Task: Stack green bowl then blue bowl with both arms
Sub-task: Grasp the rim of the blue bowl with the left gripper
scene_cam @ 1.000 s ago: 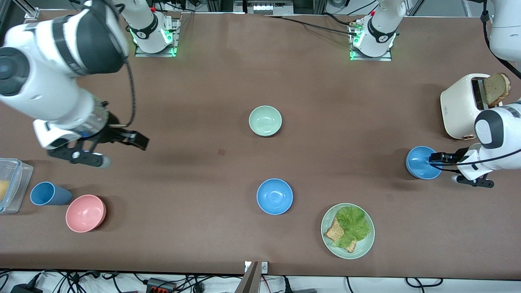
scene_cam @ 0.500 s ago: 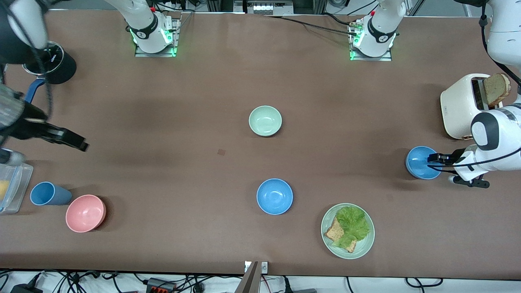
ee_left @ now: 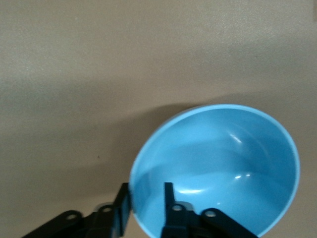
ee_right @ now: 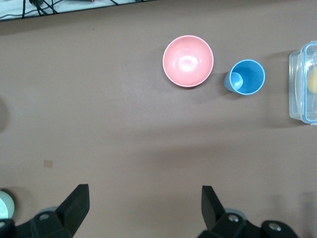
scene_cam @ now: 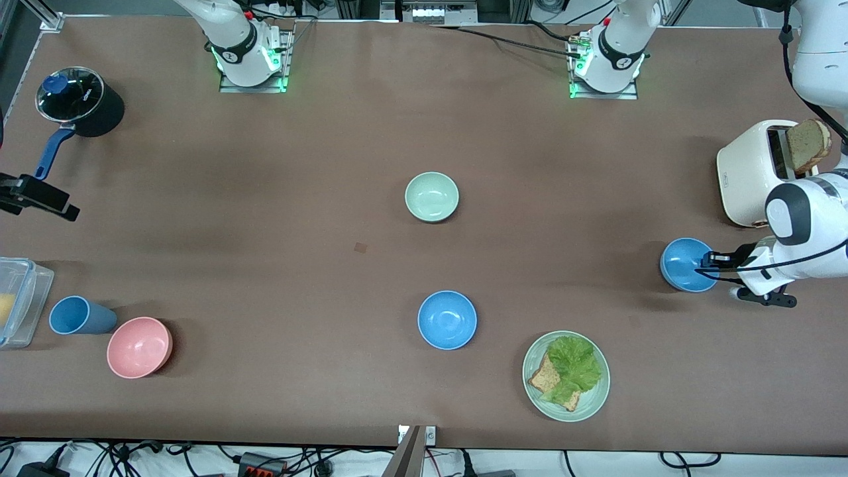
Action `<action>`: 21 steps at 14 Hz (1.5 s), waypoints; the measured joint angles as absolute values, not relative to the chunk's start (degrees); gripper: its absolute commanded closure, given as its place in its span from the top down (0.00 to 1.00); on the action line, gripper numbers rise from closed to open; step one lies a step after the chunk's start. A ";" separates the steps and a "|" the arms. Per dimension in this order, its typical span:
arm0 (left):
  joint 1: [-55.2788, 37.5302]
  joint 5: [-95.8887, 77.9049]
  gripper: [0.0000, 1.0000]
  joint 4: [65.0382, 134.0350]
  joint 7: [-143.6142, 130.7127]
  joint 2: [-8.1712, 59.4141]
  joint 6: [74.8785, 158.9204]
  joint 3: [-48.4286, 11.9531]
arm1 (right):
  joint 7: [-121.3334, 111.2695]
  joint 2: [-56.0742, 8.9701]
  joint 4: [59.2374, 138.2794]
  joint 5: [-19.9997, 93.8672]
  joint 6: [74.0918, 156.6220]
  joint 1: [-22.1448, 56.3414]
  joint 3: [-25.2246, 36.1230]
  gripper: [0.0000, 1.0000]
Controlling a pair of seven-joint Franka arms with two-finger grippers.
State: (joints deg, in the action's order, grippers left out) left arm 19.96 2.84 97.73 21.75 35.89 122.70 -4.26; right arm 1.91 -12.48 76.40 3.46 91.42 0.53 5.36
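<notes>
At the right arm's end of the worktop, the right gripper hangs high with its jaws spread wide, gripping nothing. It is up over the bare worktop beside a lidded black saucepan. Nearer the front camera at that end sit a clear food container, a blue cup and a pink bowl. Mid-worktop, the green bowl stands upright and alone, with a blue bowl nearer the camera, well apart from it. A plate of bread and lettuce lies toward the left arm's end. There, the left gripper has its jaws closing on the rim of a second blue bowl, one inside and one outside the wall. A white toaster holding a bread slice stands close by.
</notes>
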 measured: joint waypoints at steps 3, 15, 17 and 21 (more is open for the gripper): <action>19.96 2.84 0.09 97.73 21.85 35.89 122.77 -4.52 | 0.51 -12.23 76.69 1.44 89.75 0.54 4.79 1.00; 19.79 2.84 0.00 97.14 22.08 35.61 120.80 -6.75 | -0.27 -1.20 96.10 1.14 97.10 0.59 4.62 1.00; 19.80 2.84 0.00 96.65 22.08 34.96 118.98 -7.31 | -0.30 -1.24 96.10 1.14 97.23 0.59 4.62 1.00; 19.80 2.84 0.00 96.16 22.08 33.45 116.31 -8.11 | -0.30 -1.23 96.10 1.14 97.56 0.51 4.68 1.00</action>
